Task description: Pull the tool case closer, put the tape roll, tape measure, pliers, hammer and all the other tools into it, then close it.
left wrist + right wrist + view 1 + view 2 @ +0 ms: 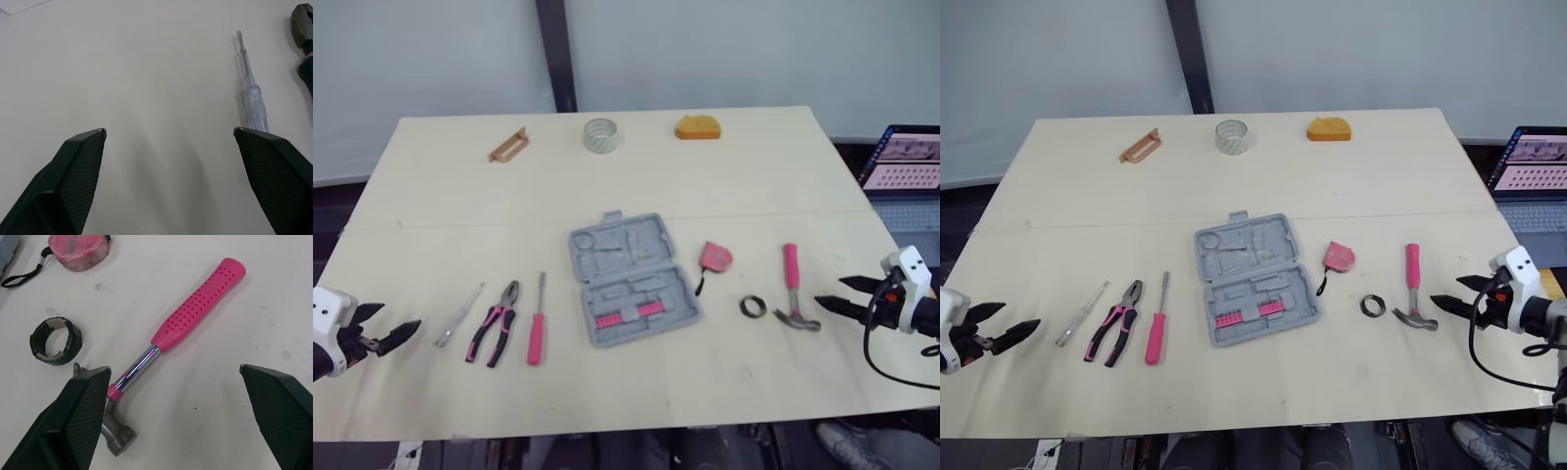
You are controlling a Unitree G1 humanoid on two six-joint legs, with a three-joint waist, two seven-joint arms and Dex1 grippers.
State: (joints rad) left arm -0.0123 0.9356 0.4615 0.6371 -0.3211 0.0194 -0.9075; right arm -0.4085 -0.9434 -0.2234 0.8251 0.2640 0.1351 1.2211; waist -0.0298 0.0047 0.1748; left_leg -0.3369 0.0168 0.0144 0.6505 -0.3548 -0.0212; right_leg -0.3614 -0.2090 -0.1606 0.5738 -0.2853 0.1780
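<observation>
We found the grey plastic tool case [631,279] lying open and flat near the middle of the pale wooden counter [607,186], with a row of pink bits in its nearer half. To the right of it lay a pink tape measure [715,257], then a small black tape roll [753,306], and beside that a hammer with a pink grip and steel head [792,284]. To the left of the case lay a pink-handled screwdriver [537,328], pink-and-black pliers [495,333] and a clear-handled screwdriver [458,315].

Along the far edge sat a brown wooden handle [508,145], a translucent tape roll [601,134] and an orange-yellow block shaped like a bread slice.

Our left gripper [396,321] hung low over the counter's left edge, near the clear-handled screwdriver, its fingers spread wide and holding nothing. Our right gripper [830,292] hung just right of the hammer's head, fingers also wide and empty.
</observation>
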